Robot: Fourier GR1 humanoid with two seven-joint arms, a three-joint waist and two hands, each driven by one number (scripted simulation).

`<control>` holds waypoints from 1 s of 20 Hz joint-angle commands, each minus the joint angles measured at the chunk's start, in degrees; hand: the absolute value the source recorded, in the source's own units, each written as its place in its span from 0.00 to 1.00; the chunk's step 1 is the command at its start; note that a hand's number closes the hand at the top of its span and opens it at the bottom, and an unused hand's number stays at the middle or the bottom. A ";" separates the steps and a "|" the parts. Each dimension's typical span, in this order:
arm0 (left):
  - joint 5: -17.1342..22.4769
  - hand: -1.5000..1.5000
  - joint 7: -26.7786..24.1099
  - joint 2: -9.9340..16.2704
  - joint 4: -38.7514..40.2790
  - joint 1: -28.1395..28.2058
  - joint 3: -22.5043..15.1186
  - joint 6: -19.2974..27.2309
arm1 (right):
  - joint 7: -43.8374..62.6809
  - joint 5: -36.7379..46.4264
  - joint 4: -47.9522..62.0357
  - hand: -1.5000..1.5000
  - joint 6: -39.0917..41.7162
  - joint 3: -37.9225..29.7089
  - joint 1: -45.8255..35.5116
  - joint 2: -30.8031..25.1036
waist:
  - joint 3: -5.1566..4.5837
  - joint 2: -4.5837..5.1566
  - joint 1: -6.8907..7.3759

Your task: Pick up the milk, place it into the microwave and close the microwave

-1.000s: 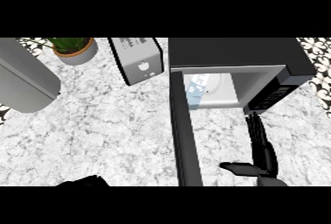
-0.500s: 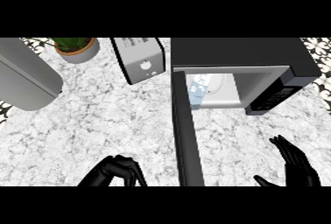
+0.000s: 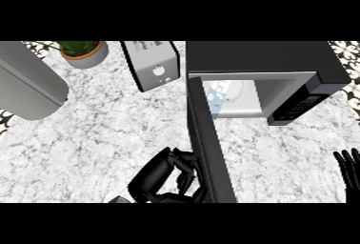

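A white and grey marbled counter (image 3: pixel 84 143) is filling the view, and the microwave (image 3: pixel 264 71) is sitting on it at the upper right, its cavity open. Its dark door (image 3: pixel 209 147) is standing swung out, running from the microwave's front left corner down toward the view's lower edge. The milk (image 3: pixel 216 97) is standing inside the microwave, at the left of the cavity, just behind the door's hinge end. The left hand (image 3: pixel 165 174) is sitting against the outer, left face of the door near its free end, fingers curled and holding nothing I can make out. The right hand (image 3: pixel 348 167) is resting well right of the door, below the microwave, fingers straight and spread. Left of the microwave a toaster (image 3: pixel 151 64) is standing, then a potted plant (image 3: pixel 84 51) and a grey cylinder (image 3: pixel 28 86).
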 commanded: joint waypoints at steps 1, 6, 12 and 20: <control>-0.24 1.00 1.00 -0.09 7.41 -7.25 -7.06 6.07 | -0.27 -2.14 -2.69 0.00 3.48 -2.64 2.51 -2.85 | 0.02 0.03 0.00; 6.30 1.00 2.95 -0.08 19.88 -17.55 -16.75 18.64 | 3.73 -3.47 -9.20 0.00 3.43 -1.85 2.66 -2.77 | -0.02 0.22 -1.19; 19.12 1.00 5.77 -0.07 25.84 -23.82 -27.11 22.38 | 6.63 -8.71 -12.90 0.00 8.46 -2.33 1.72 -5.58 | -0.07 0.58 -3.54; 29.94 0.00 2.55 -0.07 26.76 -31.46 -28.53 28.55 | 11.66 -11.21 -16.90 0.00 9.78 -0.16 -2.49 -7.62 | -0.23 1.43 -7.60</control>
